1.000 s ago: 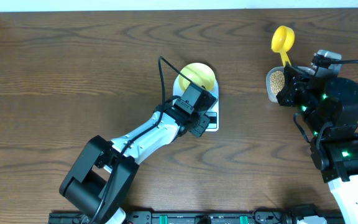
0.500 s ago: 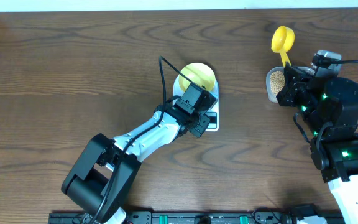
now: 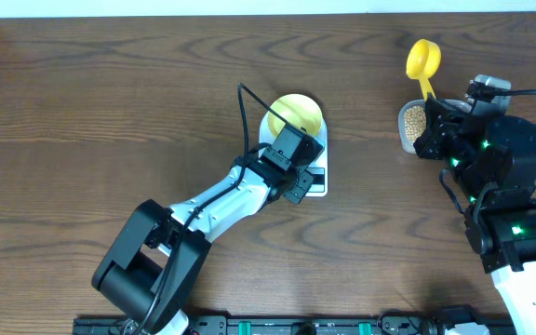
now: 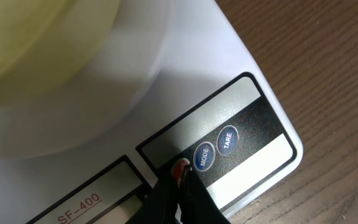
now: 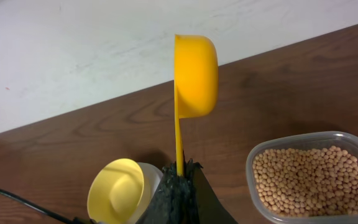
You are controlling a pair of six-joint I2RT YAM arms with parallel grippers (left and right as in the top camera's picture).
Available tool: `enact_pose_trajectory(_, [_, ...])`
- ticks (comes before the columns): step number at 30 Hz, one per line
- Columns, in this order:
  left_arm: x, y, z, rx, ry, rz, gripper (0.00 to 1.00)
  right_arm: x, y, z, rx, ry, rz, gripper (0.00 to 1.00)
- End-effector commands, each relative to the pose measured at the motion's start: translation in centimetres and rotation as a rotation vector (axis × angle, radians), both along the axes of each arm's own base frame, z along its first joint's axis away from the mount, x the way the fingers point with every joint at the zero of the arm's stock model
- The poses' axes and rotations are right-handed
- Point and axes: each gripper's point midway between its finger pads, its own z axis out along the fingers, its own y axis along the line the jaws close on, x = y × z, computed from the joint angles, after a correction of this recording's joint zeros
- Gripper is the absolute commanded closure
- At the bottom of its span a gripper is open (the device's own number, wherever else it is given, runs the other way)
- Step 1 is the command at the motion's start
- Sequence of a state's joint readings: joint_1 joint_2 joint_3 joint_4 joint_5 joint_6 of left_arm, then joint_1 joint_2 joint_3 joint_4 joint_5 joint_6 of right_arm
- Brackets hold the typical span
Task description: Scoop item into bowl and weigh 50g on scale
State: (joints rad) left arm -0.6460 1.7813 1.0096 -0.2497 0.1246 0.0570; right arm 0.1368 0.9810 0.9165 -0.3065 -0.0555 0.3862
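Table (image 3: 110,93) — closed left pincer (image 4: 180,177) touches scale (image 4: 219,53), right pincer (image 5: 178,182) clamps scoop (image 5: 195,74).

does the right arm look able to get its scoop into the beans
Probably yes: the right gripper holds the scoop, the beans lie uncovered in the tub beside it, with the left gripper away at the scale.

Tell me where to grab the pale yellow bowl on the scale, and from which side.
Probably the thin rim of the bowl, pinched from above, one finger inside and one outside. It sits upright and open on the scale, so the wall is reachable. Choose the far edge: the shut left gripper crowds the button side.
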Motion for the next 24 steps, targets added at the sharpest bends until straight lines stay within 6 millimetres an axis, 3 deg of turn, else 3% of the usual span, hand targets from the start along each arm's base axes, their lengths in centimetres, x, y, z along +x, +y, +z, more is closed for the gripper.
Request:
enact_pose_trajectory(1, [0.1, 0.3, -0.6, 0.024, -0.003, -0.005, 0.93, 0.1, -0.2, 0.9, 0.008, -0.017, -0.013, 0.99])
enact_pose_trajectory(18, [0.2, 0.2, -0.6, 0.021, -0.006, -0.004, 0.93, 0.1, -0.2, 0.9, 0.008, -0.017, -0.013, 0.99])
enact_pose_trajectory(24, [-0.1, 0.4, -1.9, 0.041, 0.02, -0.005, 0.93, 0.1, -0.2, 0.9, 0.008, -0.016, -0.013, 0.99])
